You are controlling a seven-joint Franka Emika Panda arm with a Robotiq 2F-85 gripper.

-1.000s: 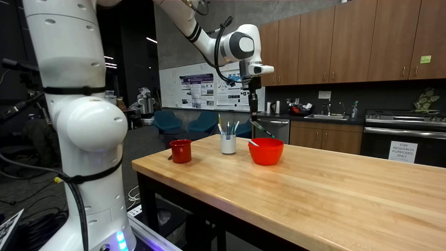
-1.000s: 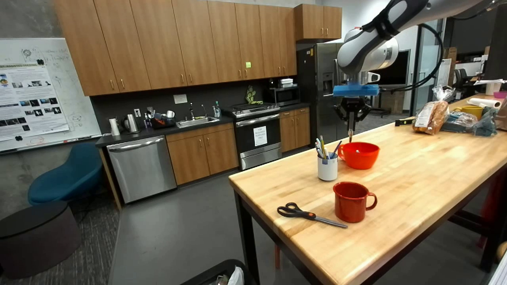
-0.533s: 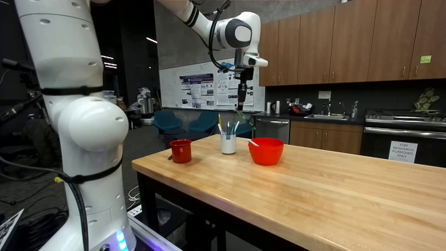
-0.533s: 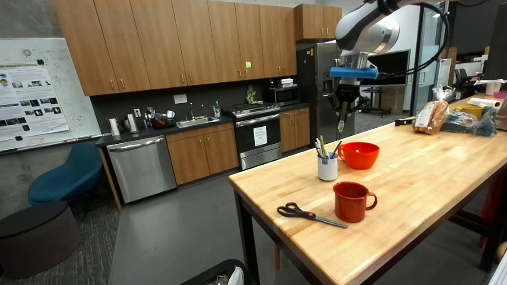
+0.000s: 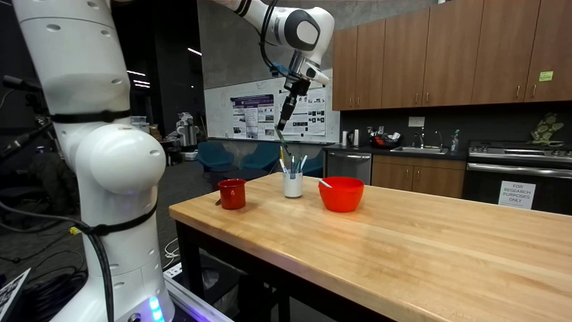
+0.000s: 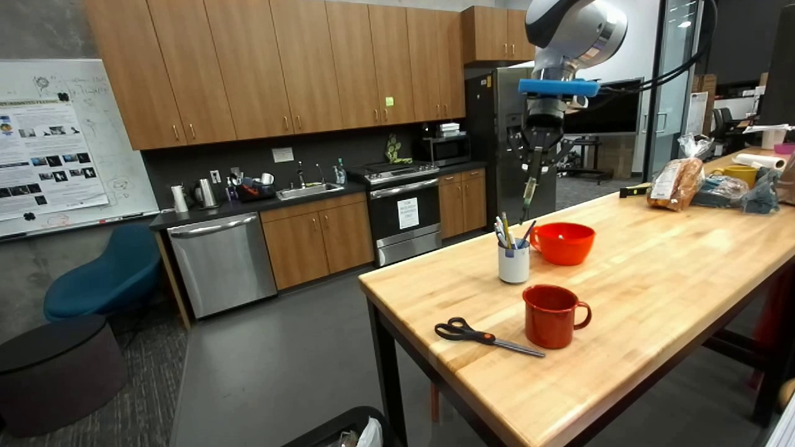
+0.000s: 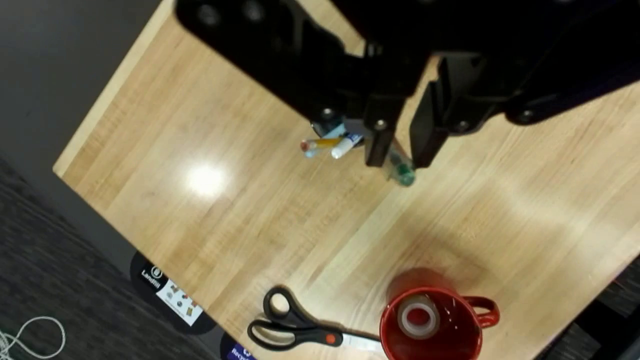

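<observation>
Pen (image 6: 529, 191) is in the air above the table (image 6: 652, 273), claw (image 7: 401, 161) clamped on it, its low end hanging near the pens (image 6: 500, 232) in the holder (image 6: 514, 266). Can't tell whether it touches them. Left to right in an exterior view: scissors (image 6: 487, 340) lie flat on the table, finger loops left, tip near the mug (image 6: 546, 323). Holder is white, upright, with pens and a pencil (image 7: 327, 143) sticking out. Claw is next, higher up, pen tilted. Mug is red, upright, handle right; wrist view shows a white ring (image 7: 431, 320) inside. Bowl (image 6: 566, 245) is red-orange, upright near the holder, well apart from the scissors; an exterior view also shows a white stick (image 5: 325, 183) at its rim. Bread (image 6: 688, 177) sits bagged farther right on the same table.
</observation>
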